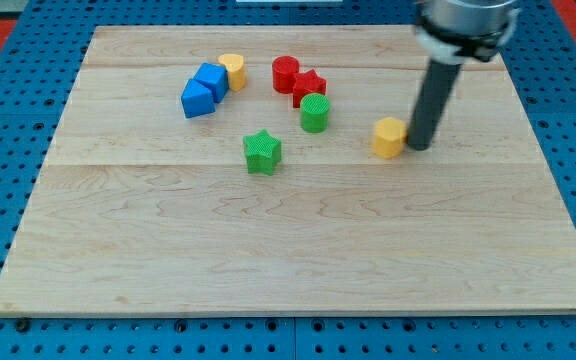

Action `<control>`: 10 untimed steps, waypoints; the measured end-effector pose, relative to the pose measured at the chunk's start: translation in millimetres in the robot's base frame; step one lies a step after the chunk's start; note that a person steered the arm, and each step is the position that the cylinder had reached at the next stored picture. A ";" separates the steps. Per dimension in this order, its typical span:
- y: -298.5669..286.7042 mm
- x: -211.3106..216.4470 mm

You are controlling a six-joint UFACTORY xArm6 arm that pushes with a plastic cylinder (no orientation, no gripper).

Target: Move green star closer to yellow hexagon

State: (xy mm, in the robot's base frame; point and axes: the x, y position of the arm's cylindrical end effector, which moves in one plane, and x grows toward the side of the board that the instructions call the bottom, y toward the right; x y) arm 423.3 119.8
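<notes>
Green star (pixel 262 151) is seen lying flat on the wooden worktop (pixel 298 250), a little to the view's left of centre, with bare wood around it on every side. Well apart from it, toward the view's right, the yellow hexagon (pixel 389 137) is found, and my tip (pixel 419 147) is set just beside that block on its right, touching it or nearly so; which cannot be told. No jaws are carried by this arm, only the dark rod, so nothing is held. From this placing it is judged that the tip stands on the wrong side for the star: a push there would act on the hexagon, not on the star.

Between the two task blocks, toward the view's top, a green cylinder (pixel 314 112) is stood, with a red star (pixel 309 87) and a red cylinder (pixel 285 72) close behind it. Farther to the view's left, two blue blocks (pixel 204 89) are bunched against a small yellow heart (pixel 233 70). These lie off the straight line from star to hexagon, so that path is judged unobstructed.
</notes>
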 end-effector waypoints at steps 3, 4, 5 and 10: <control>-114.1 0.4; -113.2 23.4; -138.6 41.9; -207.4 18.4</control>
State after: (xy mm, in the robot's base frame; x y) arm 441.7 -87.6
